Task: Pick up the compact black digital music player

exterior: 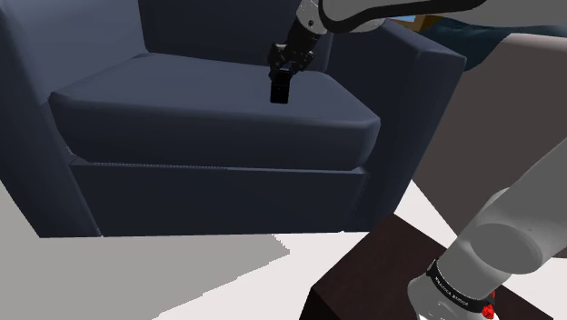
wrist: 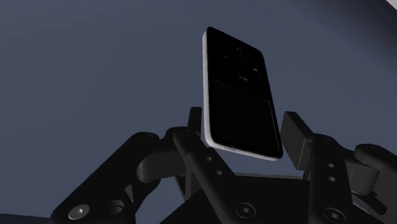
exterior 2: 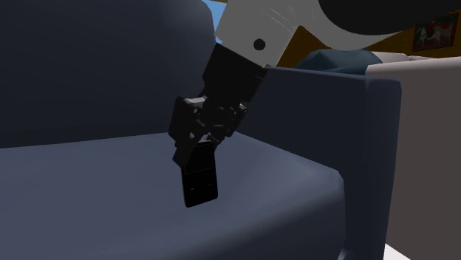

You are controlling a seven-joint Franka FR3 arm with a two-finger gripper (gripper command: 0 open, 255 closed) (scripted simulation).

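Snugly inside end effector (wrist: pixel 245 124), player (wrist: pixel 240 89)

The music player (wrist: pixel 242 95) had a smooth black face and pale rim; the armchair (exterior: pixel 182 118) looked matt and smooth.

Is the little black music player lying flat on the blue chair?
No, the music player stands on end, a little tilted, with its top end clasped in the black gripper.

the arm (exterior: pixel 520 227) is white and rounded; at 5 o'clock in the shoulder view a dark band (exterior: pixel 454 285) bears pale lettering. the black gripper (wrist: pixel 243 124) shows round screws.
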